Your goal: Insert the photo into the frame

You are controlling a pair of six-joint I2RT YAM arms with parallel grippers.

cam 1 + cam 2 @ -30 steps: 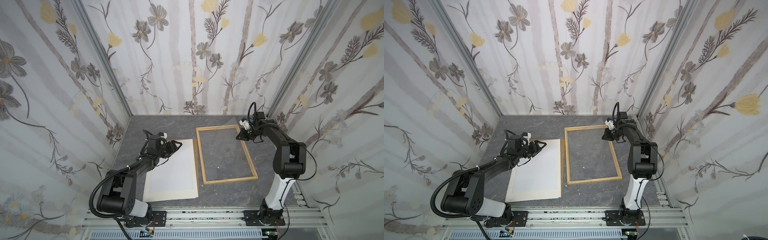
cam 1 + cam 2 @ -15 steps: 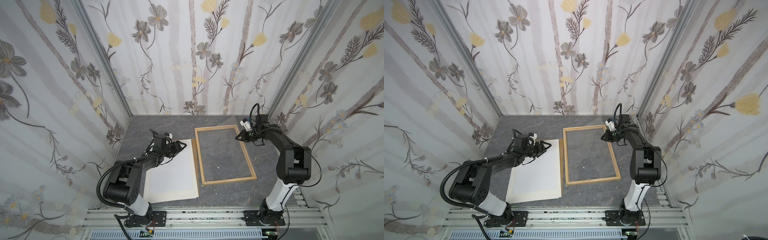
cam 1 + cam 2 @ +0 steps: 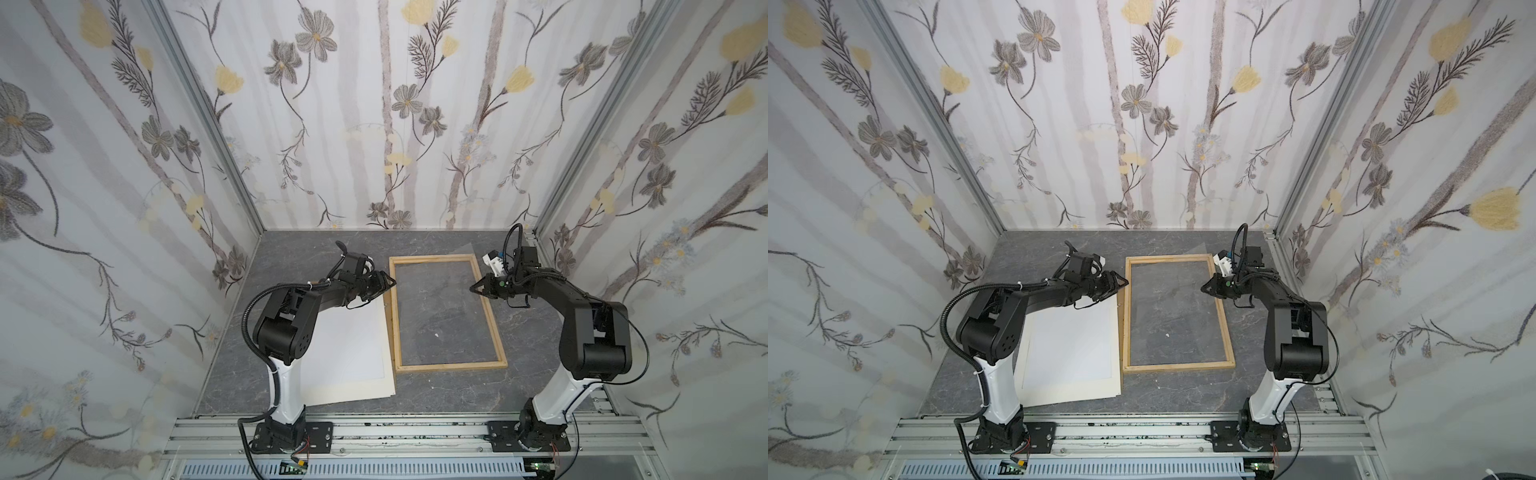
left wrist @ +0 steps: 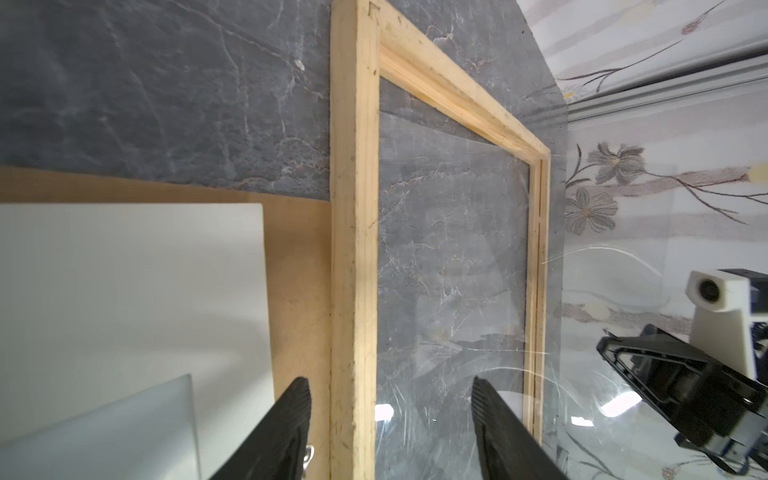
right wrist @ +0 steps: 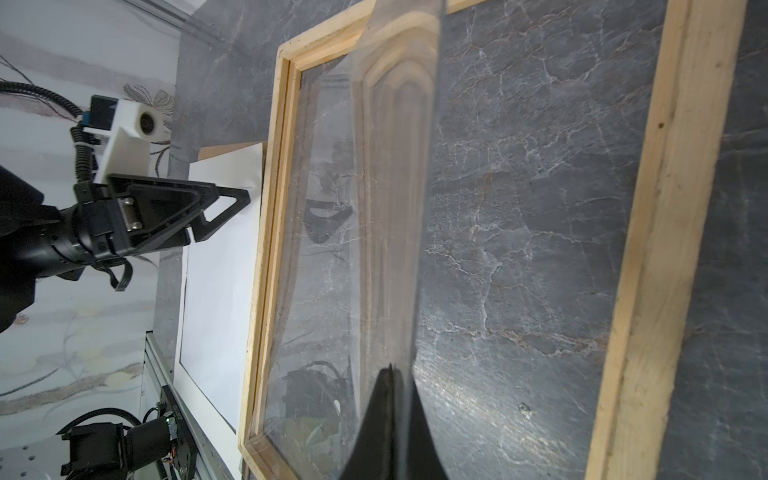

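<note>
Looking down at the frame, flat on the grey table, long sides running away from the arms. Spotting the photo just left of it, white side up, outside the frame, with its edge close beside the left rail. Resting on a brown panel (only a strip of that showing next to the rail in the left wrist view).

On to the left gripper: spread apart over the far end of the left rail, with one finger on the photo side and its mate over the inside of the frame. Nothing pinched, gaps on both sides of the wood.

Then the right gripper: pressed together, clamped on a clear sheet above the right rail near the far end. Bowed and tilted up on that side, sloping down toward the left rail. Can't tell whether the low edge actually sits in the frame.
</note>
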